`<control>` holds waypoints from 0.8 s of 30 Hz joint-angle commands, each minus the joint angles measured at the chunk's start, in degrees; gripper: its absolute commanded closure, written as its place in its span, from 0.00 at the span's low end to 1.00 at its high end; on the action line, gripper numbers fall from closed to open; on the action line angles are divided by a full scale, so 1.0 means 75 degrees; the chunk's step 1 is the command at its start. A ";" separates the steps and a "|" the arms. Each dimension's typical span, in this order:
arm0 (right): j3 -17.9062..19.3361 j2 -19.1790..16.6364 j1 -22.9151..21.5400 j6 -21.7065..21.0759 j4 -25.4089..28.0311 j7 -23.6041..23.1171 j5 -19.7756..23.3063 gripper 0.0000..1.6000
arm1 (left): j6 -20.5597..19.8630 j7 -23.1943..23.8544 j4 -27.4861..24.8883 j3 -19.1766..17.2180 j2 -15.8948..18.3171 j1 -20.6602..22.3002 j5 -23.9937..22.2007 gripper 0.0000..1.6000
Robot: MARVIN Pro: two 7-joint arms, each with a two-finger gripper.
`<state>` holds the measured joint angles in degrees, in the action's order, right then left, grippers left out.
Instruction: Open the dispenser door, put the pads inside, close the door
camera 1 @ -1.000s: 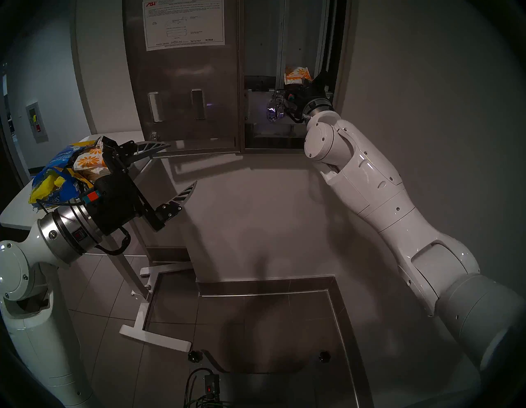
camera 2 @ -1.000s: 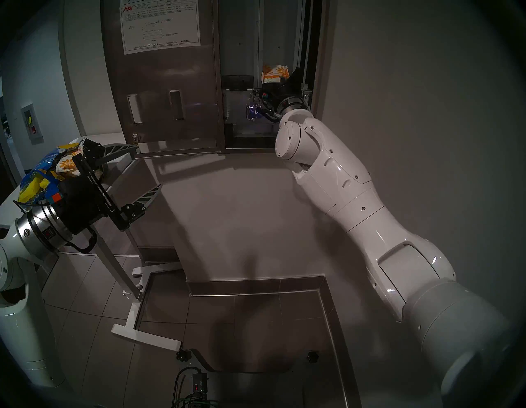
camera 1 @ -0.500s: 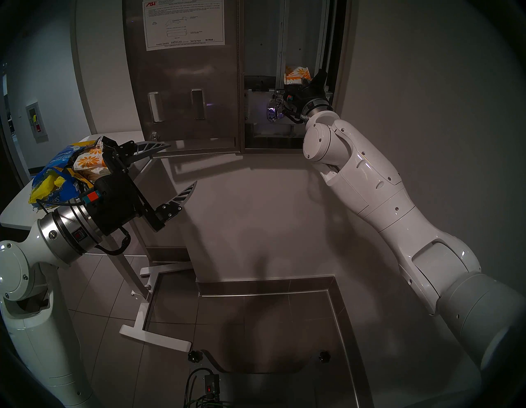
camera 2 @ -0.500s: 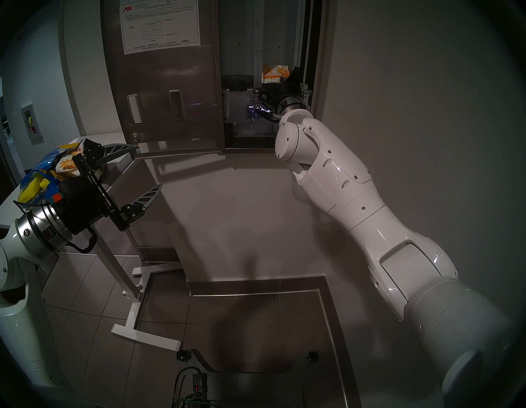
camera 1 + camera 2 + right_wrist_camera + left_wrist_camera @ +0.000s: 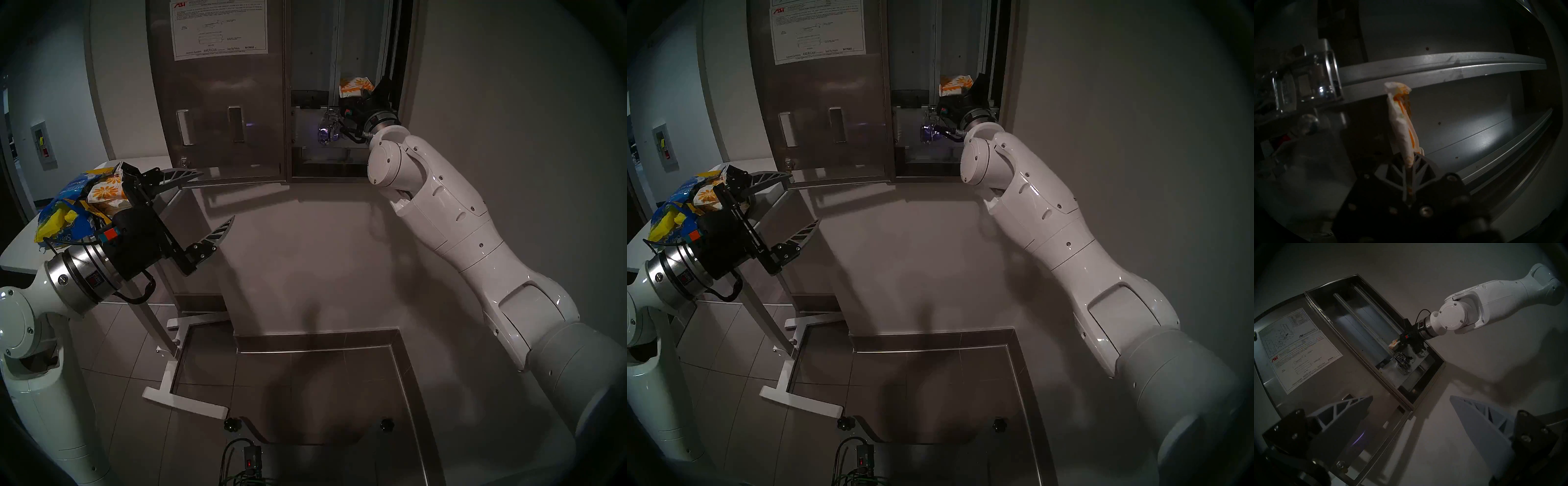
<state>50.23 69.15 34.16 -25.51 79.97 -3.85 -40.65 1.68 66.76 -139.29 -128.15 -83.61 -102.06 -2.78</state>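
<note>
Head-camera views take in the dispenser [image 5: 342, 101] on the wall with the dispenser door [image 5: 224, 112] swung fully open to the left, its instruction sheet [image 5: 219, 29] facing out; the right arm [image 5: 441, 217] reaches up into the right-hand chute; on the side table [image 5: 20, 251] a torn blue-and-yellow bag [image 5: 64, 217] lies with more flower-print pads [image 5: 105, 193] spilling from it; the left gripper [image 5: 207, 200] hangs spread wide and empty beside the table; the right gripper [image 5: 1411, 162] is clenched on a white-and-orange pad [image 5: 1403, 122], held edge-on inside the chute just above the chrome lever mechanism [image 5: 1305, 81]. Judged from this, loading is the step in hand; the next move calls for releasing the pad so it settles in the chute, then withdrawing clear of the mechanism.
</note>
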 commanded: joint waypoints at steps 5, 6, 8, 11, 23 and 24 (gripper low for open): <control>0.0080 -0.0206 -0.0591 -0.0076 0.0587 -0.0850 -0.0063 1.00 | -0.0010 -0.0023 -0.0095 0.0007 0.0016 0.0109 -0.0070 0.00; 0.0090 -0.0230 -0.0626 -0.0080 0.0602 -0.0929 -0.0077 1.00 | -0.0010 -0.0023 -0.0095 0.0007 0.0015 0.0109 -0.0070 0.00; 0.0102 -0.0278 -0.0685 -0.0088 0.0635 -0.1108 -0.0102 1.00 | -0.0009 -0.0023 -0.0095 0.0007 0.0015 0.0109 -0.0069 0.00; 0.0094 -0.0325 -0.0736 -0.0087 0.0655 -0.1268 -0.0122 1.00 | -0.0009 -0.0022 -0.0095 0.0007 0.0015 0.0109 -0.0069 0.00; 0.0026 -0.0493 -0.1084 -0.0141 0.0596 -0.2158 -0.0382 1.00 | -0.0009 -0.0019 -0.0095 0.0006 0.0013 0.0112 -0.0072 0.00; 0.0017 -0.0482 -0.1111 -0.0149 0.0578 -0.2233 -0.0390 1.00 | -0.0009 -0.0019 -0.0095 0.0006 0.0013 0.0113 -0.0072 0.00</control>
<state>49.79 65.64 30.29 -26.35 83.54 -19.64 -42.25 1.72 66.82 -139.28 -128.16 -83.65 -102.05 -2.77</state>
